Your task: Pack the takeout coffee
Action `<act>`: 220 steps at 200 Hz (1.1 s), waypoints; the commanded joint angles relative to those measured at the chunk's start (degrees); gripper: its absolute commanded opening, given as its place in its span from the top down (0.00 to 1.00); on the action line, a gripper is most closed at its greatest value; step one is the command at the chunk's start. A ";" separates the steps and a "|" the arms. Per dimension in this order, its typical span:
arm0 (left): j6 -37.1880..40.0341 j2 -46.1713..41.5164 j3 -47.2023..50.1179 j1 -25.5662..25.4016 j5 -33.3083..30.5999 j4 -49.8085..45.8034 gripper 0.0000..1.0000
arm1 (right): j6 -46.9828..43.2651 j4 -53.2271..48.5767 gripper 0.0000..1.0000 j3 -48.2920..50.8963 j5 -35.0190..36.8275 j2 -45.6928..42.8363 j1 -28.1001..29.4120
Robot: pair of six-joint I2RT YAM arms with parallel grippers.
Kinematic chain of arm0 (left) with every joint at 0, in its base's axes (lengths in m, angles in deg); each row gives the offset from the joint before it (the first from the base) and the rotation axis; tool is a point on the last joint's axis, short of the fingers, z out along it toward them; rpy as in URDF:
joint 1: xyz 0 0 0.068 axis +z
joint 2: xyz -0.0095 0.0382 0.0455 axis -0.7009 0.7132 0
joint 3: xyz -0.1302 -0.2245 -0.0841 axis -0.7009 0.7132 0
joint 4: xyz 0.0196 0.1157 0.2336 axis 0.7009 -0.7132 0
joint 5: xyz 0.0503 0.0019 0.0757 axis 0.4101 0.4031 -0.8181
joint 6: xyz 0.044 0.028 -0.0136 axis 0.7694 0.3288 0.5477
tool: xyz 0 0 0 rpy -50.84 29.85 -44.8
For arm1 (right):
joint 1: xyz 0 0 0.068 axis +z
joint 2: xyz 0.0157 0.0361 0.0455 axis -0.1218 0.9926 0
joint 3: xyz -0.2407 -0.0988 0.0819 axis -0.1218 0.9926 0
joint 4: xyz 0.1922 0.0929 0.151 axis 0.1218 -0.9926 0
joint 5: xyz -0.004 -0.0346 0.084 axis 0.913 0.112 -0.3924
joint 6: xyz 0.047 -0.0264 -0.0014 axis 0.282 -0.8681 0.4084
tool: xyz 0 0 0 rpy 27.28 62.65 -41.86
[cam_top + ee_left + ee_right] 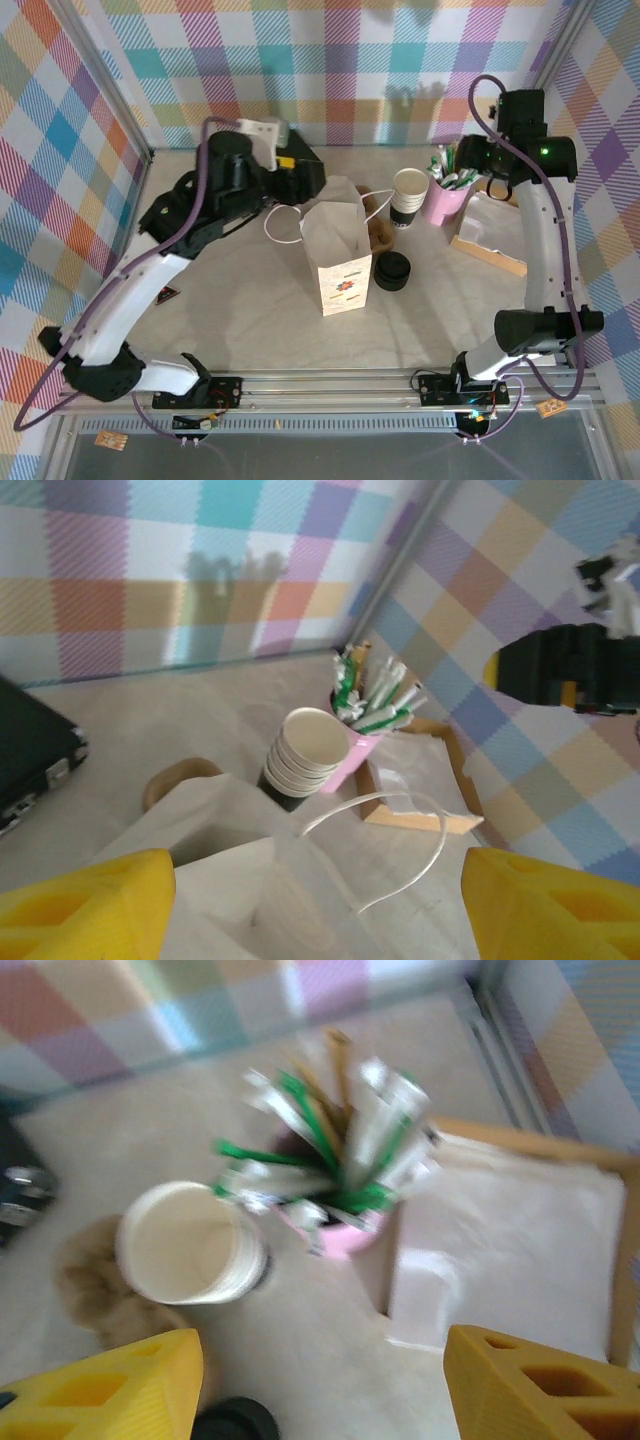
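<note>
While both grippers stand spread and hold nothing, left gripper (318,905) above the white paper bag (215,815), right gripper (320,1385) high up beside the pink cup (340,1228).

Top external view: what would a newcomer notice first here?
A white paper bag stands open in the middle of the table. Just right of it sits a low stack of black lids. Behind those, a paper cup stands beside a pink cup bristling with straws.
</note>
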 commanded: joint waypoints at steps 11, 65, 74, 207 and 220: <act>4.59 6.06 -6.85 -2.16 3.22 2.16 0.24 | 2.06 0.71 0.35 9.53 -0.58 -0.96 -7.31; 5.16 11.57 -12.04 -3.27 4.41 2.71 0.22 | 4.44 13.43 0.22 23.60 -4.14 3.57 -14.82; 5.18 11.74 -12.03 -3.23 4.01 2.71 0.21 | 4.51 15.42 0.19 24.55 -4.45 4.92 -15.56; 5.08 11.13 -10.64 -3.19 -3.90 -2.85 0.19 | 5.41 22.56 0.04 22.43 -8.49 27.26 -18.82; 5.07 11.28 -10.64 -3.21 -3.83 -2.83 0.19 | 5.15 22.12 0.10 21.79 -8.73 28.69 -19.01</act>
